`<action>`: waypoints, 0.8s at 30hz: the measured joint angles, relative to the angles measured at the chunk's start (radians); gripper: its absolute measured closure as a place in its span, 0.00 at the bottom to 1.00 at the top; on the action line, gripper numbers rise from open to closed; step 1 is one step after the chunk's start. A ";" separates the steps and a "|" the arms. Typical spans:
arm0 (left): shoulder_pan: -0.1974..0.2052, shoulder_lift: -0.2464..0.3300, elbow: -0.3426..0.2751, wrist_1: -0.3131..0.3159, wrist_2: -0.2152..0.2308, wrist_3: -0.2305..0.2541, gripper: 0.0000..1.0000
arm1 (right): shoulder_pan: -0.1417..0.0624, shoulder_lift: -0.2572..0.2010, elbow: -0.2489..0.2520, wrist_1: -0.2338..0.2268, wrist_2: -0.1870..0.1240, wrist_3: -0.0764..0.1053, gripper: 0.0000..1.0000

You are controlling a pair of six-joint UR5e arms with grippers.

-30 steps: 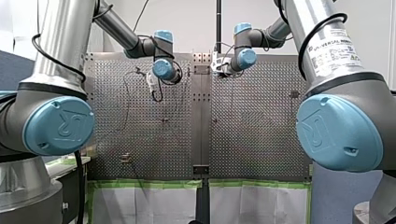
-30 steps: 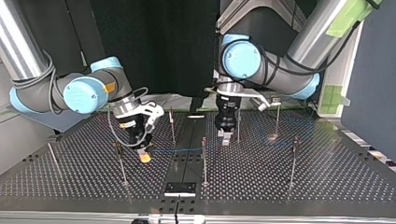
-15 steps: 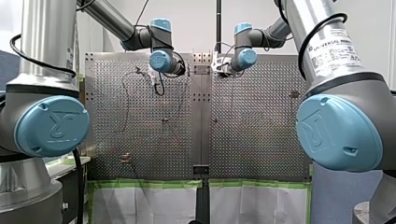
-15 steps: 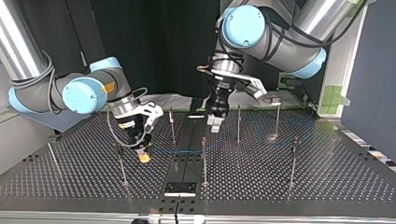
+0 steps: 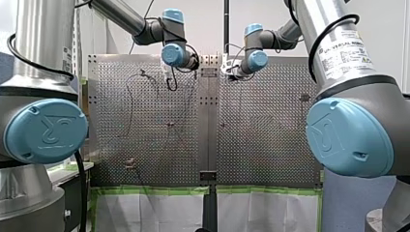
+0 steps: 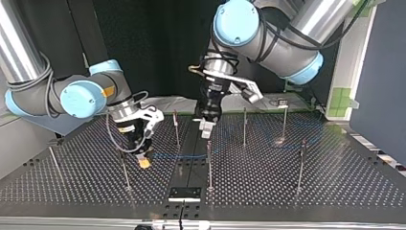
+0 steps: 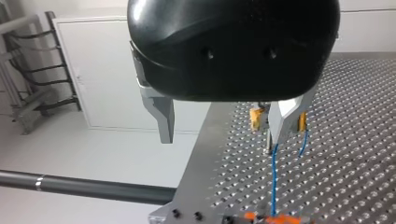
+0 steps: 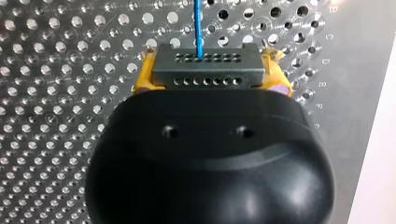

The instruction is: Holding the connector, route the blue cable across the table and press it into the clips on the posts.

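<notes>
While my right gripper [image 8: 210, 78] is clamped on the connector [image 8: 208, 67] w/ the blue cable [image 8: 199, 23] running straight ahead of it, my left gripper [image 7: 226, 126] hangs spread & empty, so unguided slack prob snags a post [image 6: 209, 160] nearby instead of seating.

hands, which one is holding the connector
My right hand: its yellow pads clamp the dark connector with the blue cable; my left hand is open, empty.

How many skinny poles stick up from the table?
7 in the top view: far-left post, post beside my right gripper, three farther-back posts, centre post, right post. Arms may hide others.
</notes>
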 joint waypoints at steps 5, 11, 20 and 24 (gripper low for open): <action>-0.022 -0.044 0.044 -0.027 -0.021 0.008 0.00 | -0.003 0.000 0.000 -0.001 -0.001 -0.002 1.00; -0.040 -0.086 0.101 -0.041 -0.034 0.010 0.00 | -0.005 0.000 0.000 0.000 -0.001 -0.002 1.00; -0.056 -0.133 0.182 -0.077 -0.075 0.023 0.00 | -0.005 0.000 0.000 0.001 -0.001 0.000 1.00; -0.060 -0.168 0.218 -0.088 -0.089 0.030 0.00 | -0.005 0.000 0.000 0.001 -0.003 0.000 1.00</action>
